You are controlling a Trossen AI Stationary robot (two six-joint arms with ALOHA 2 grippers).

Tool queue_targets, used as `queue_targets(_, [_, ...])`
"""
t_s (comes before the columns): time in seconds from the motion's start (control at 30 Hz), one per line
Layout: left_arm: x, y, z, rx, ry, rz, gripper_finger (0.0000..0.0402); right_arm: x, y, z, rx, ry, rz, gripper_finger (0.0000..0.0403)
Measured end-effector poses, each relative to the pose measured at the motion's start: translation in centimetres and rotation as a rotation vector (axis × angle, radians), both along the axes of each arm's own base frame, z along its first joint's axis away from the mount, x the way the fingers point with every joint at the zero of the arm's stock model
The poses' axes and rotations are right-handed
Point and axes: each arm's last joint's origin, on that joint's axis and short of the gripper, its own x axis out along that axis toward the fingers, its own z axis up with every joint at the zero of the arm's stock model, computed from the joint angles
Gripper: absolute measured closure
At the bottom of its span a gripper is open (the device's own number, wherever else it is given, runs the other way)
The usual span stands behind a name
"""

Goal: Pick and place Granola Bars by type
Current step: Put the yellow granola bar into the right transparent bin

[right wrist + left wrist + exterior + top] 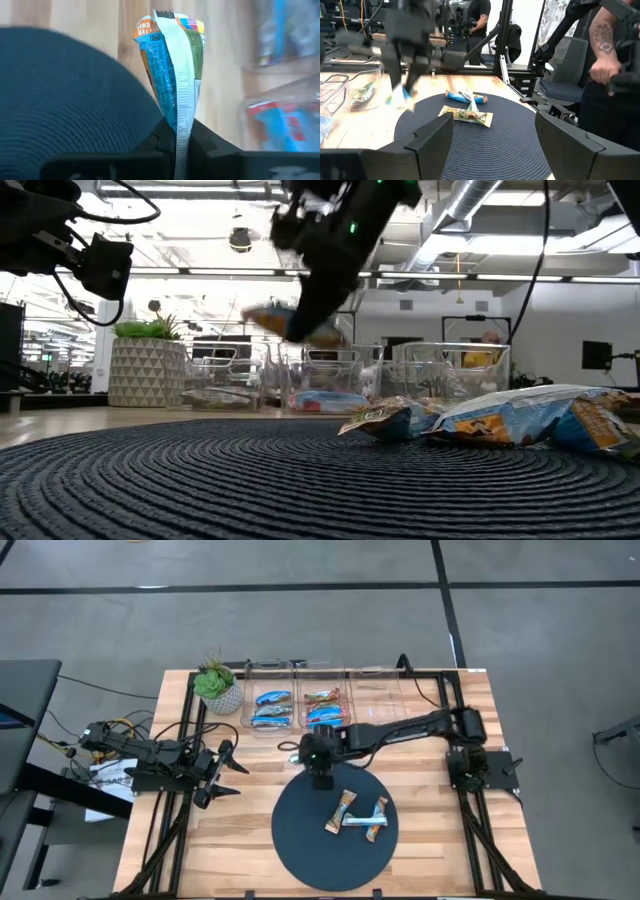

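The right gripper (320,780) is seen above the dark round mat (300,840), at roughly the mat's eleven o'clock edge in the high view; its fingers are pinched tight on a blue-and-orange granola bar (172,70), which is gripped by its crimped back seam and stands up between the fingers in the right wrist view; in the low view the same bar (290,323) is held clear of the table, above the mat. Three further bars (341,811) (368,820) are left lying on the mat toward its three o'clock side, touching one another. Beyond the mat, at twelve o'clock, three clear bins (377,693) are ranged side by side; blue-wrapped bars (272,708) lie in the one nearest the potted plant (216,686), and red-and-blue bars (322,706) lie in the middle one. The left gripper (222,772) is parked at the table's nine o'clock side, its fingers spread wide with nothing between them. A person (605,75) is visible past the table in the left wrist view.
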Motion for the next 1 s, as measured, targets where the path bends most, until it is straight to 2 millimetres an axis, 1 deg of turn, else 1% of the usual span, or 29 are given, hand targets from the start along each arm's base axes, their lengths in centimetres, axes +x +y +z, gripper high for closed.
queue_targets(0.2, [0.0, 0.0, 0.0, 0.0, 0.0, 0.0, 0.0127, -2.3, -0.5, 4.8, 0.004, -0.059, -0.009, 0.039])
queue_targets(0.37, [0.0, 0.0, 0.0, 0.0, 0.0, 0.0, 0.0127, -4.4, -0.6, 8.7, 0.009, -0.145, -0.01, 0.0388])
queue_targets(0.53, [0.0, 0.0, 0.0, 0.0, 0.0, 0.0, 0.0127, -6.5, -0.3, 11.9, 0.015, -0.227, -0.001, 0.0391])
queue_targets(0.63, [0.0, 0.0, 0.0, 0.0, 0.0, 0.0, 0.0127, -7.3, -0.1, 12.7, 0.017, -0.238, 0.01, 0.039])
queue_targets(0.77, [0.0, 0.0, 0.0, 0.0, 0.0, 0.0, 0.0127, -7.7, -0.1, 12.7, 0.016, -0.206, 0.01, 0.039])
queue_targets(0.9, [0.0, 0.0, 0.0, 0.0, 0.0, 0.0, 0.0127, -7.9, -1.1, 12.4, 0.009, -0.167, -0.019, 0.0391])
queue_targets(1.0, [0.0, 0.0, 0.0, 0.0, 0.0, 0.0, 0.0127, -8.2, -2.5, 12.2, 0.001, -0.134, -0.061, 0.0389])
